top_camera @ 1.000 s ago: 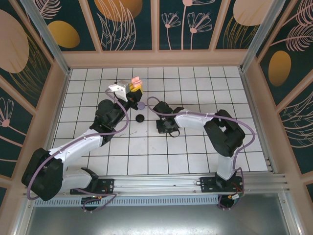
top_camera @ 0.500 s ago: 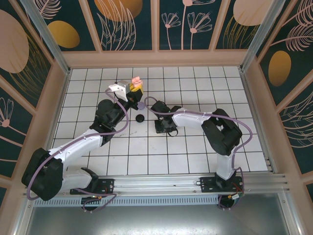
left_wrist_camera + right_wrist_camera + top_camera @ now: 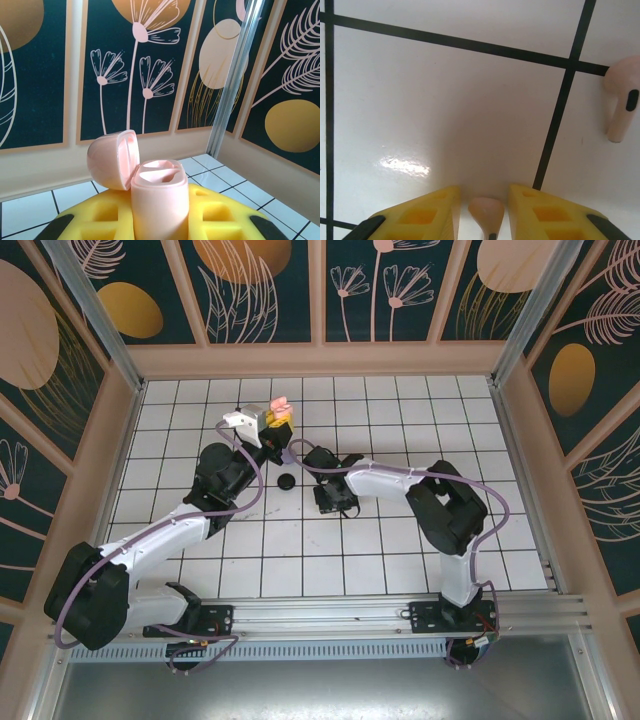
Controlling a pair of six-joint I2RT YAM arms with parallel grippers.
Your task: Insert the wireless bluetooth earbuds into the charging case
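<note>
Pink earbud [image 3: 487, 212]: tiny, light, slick, I judge; I'd pinch across its stem | lies on the white surface [image 3: 445, 100] inside my right pincer [image 3: 482, 200], jaws narrow, contact I cannot tell | second pink earbud [image 3: 621, 102] nearby | right arm reaches low; left pincer [image 3: 278, 420], raised, clamps the open charging case [image 3: 160, 200].

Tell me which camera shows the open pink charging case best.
Left wrist: the pink charging case stands upright between the yellow jaws, lid flipped back, both sockets visible and seemingly empty. Top external shows the case as a small pink blob. Right wrist faces pink earbuds on tiles.
</note>
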